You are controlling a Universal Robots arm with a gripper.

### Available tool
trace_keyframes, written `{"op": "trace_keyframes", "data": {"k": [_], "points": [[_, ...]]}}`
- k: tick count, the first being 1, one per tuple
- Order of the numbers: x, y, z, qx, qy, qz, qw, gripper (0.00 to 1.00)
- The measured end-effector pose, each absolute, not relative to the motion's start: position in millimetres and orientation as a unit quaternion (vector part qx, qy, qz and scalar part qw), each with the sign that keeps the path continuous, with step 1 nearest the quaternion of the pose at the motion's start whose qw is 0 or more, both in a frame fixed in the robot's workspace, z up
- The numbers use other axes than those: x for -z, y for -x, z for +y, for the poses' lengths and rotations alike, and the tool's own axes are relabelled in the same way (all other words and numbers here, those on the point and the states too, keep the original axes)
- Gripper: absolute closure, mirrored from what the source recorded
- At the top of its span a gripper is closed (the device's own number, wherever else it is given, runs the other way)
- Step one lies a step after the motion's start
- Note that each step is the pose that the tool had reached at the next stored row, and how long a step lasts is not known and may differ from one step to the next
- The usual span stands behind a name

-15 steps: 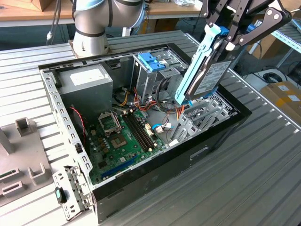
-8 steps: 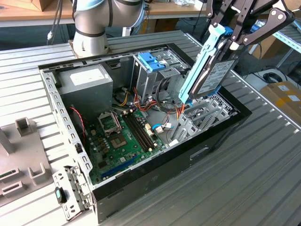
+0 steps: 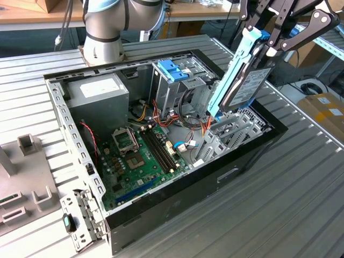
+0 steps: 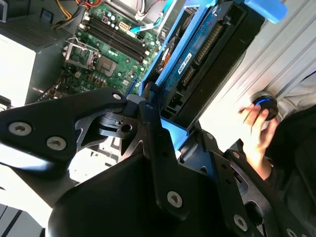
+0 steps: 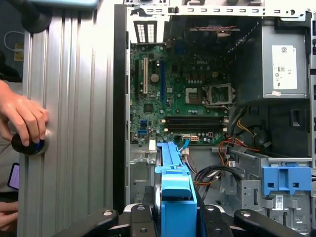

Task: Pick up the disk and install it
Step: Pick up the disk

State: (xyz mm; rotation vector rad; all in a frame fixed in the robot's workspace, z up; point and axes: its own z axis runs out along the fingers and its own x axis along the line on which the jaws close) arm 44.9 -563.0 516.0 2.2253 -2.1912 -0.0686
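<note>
The ribbed metal table and the open computer case lying on it show most fully in the exterior view. The first wrist view looks straight down into the case, onto the grey box with a white label, the green motherboard and the blue cage handle. In the exterior view the disk stands steeply tilted over the drive bay at the exterior view's right. Whether its lower tip touches the brackets there cannot be told. The gripper is clamped on the disk's upper end, and its black linkage hides part of the disk in the second wrist view. Both wrist views add a person's hand on a round black knob on the table beside the case. The disk is grey metal with a pale label, framed by a bright blue rail.
</note>
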Motion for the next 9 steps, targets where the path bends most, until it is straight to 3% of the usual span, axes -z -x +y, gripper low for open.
{"op": "trace_keyframes", "data": {"k": [9], "points": [[-515.6, -47.0, -564.2, 0.025, -0.712, -0.701, -0.001, 0.63]]}}
